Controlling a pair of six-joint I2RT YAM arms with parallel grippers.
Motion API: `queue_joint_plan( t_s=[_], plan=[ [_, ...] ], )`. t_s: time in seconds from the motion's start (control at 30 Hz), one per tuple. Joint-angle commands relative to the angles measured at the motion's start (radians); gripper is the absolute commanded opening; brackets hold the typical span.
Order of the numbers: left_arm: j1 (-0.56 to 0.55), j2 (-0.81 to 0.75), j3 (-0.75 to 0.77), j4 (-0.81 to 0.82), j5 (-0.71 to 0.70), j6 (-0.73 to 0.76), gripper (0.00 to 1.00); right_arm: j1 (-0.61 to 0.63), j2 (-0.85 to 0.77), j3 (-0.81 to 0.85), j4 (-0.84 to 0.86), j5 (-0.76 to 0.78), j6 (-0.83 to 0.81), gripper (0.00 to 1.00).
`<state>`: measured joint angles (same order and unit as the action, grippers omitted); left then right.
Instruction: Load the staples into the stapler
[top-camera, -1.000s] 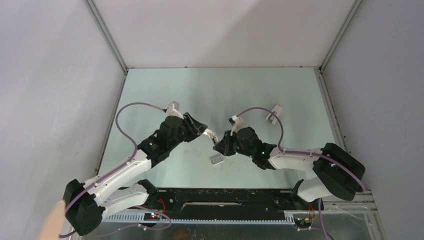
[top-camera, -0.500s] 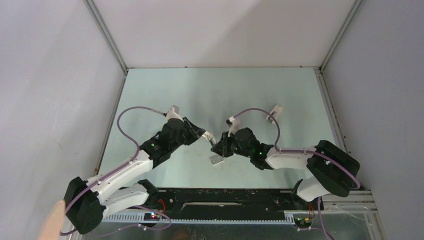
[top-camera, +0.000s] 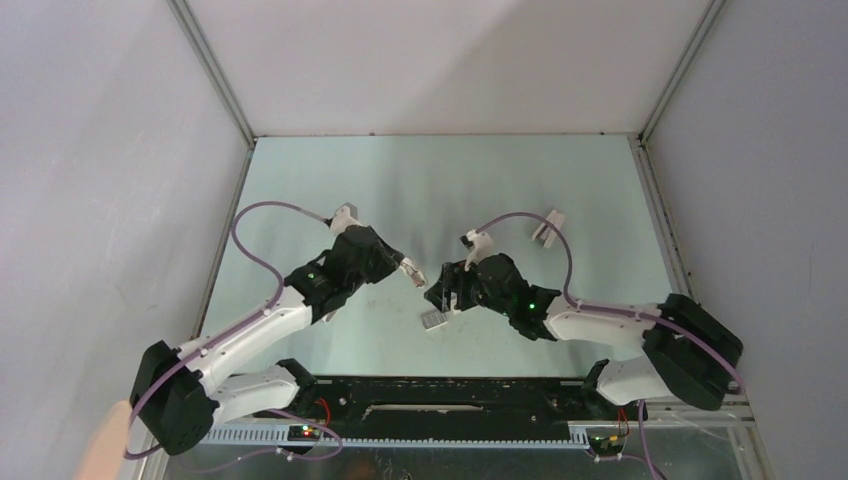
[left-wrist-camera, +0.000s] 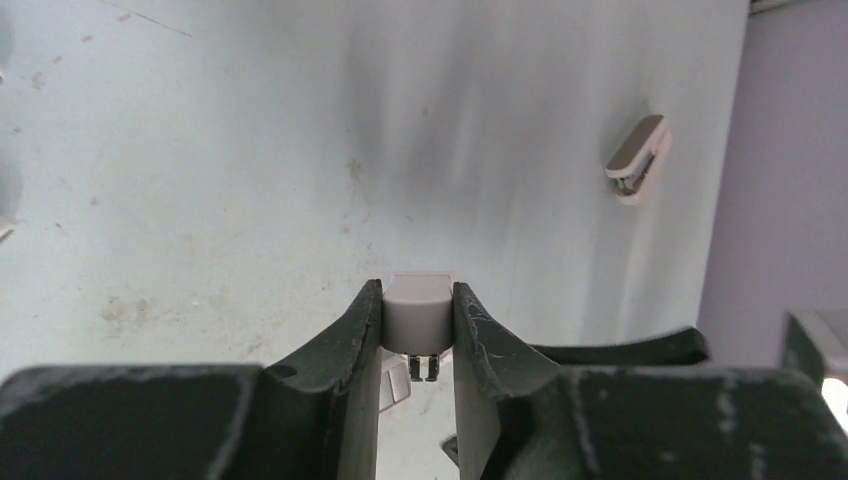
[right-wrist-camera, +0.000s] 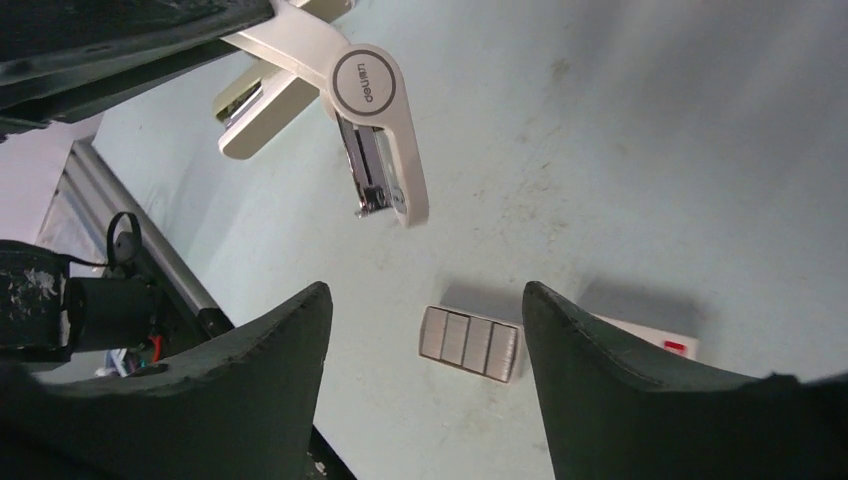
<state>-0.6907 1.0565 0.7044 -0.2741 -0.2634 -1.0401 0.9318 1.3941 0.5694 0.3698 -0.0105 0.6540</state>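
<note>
The stapler (right-wrist-camera: 370, 130), slim and white, hangs above the table with its two arms hinged apart and a dark metal channel showing. My left gripper (left-wrist-camera: 419, 295) is shut on its rear end (left-wrist-camera: 420, 312). In the top view the stapler (top-camera: 412, 272) juts from the left gripper (top-camera: 400, 265) toward the right arm. The staples (right-wrist-camera: 470, 343), a flat grey block, lie on the table below the gap of my right gripper (right-wrist-camera: 425, 300), which is open and holds nothing. In the top view the staples (top-camera: 433, 320) sit just in front of the right gripper (top-camera: 447, 295).
A small white box with a red mark (right-wrist-camera: 650, 340) lies beside the staples, partly hidden by my right finger. A second small stapler (top-camera: 545, 228) rests at the back right, also seen as the small stapler (left-wrist-camera: 638, 158) in the left wrist view. White walls ring the pale green table (top-camera: 440, 180).
My right gripper has opened and drawn slightly back from the stapler's tip. The left gripper has closed tighter on the stapler and kept it raised.
</note>
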Motion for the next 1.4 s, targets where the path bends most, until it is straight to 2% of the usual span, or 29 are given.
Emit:
queue_joint_plan(
  t_s=[0.0,0.17,0.3,0.37,0.7,0.83,0.93,1.1,1.37],
  plan=[
    [-0.010,0.063,0.089,-0.060,-0.103,0.018,0.09,-0.003,-0.140,0.037,-0.179,0.173,-0.065,0.74],
    [-0.019,0.211,0.217,-0.229,-0.190,-0.048,0.08,0.006,-0.279,0.037,-0.423,0.386,-0.119,0.76],
    [-0.026,0.366,0.374,-0.427,-0.254,-0.105,0.09,0.011,-0.348,0.034,-0.507,0.510,-0.147,0.77],
    [-0.029,0.430,0.430,-0.477,-0.259,-0.107,0.10,0.009,-0.373,0.022,-0.512,0.544,-0.148,0.78],
    [-0.036,0.569,0.423,-0.429,-0.207,-0.131,0.10,-0.002,-0.389,-0.015,-0.491,0.546,-0.137,0.79],
    [-0.037,0.577,0.419,-0.431,-0.200,-0.134,0.12,-0.003,-0.386,-0.020,-0.479,0.533,-0.137,0.79],
    [-0.037,0.561,0.412,-0.432,-0.206,-0.135,0.21,-0.003,-0.385,-0.020,-0.475,0.527,-0.144,0.79],
    [-0.037,0.527,0.398,-0.424,-0.203,-0.127,0.43,-0.001,-0.390,-0.020,-0.463,0.493,-0.163,0.79],
    [-0.035,0.416,0.350,-0.398,-0.193,-0.107,0.58,0.018,-0.394,-0.003,-0.504,0.432,-0.180,0.79]
  ],
)
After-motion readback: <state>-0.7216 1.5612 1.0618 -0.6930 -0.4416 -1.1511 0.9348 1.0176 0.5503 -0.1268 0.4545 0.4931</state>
